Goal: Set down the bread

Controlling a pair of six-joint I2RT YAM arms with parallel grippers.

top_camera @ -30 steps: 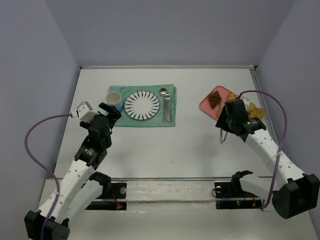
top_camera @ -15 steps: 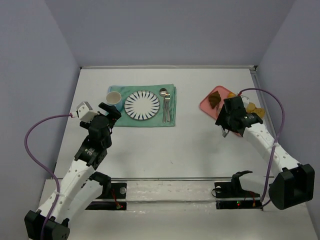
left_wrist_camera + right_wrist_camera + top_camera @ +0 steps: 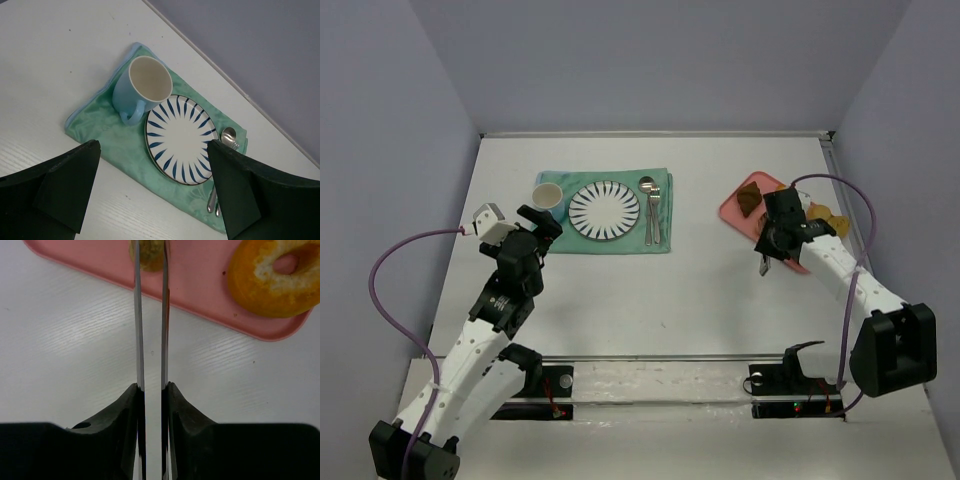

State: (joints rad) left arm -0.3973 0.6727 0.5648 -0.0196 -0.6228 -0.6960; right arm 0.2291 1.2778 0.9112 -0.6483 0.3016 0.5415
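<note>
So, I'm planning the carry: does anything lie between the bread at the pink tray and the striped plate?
Only bare table, then the cutlery lying flat on the placemat, on the plate's side facing the pink tray; the bread would pass over it.

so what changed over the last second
The right hand moved in toward the pink tray, and its fingers squeezed the tongs at a bread piece near the tray's edge. The left hand stayed open and in place. The cup, plate, spoon and fork stayed on the green mat.
</note>
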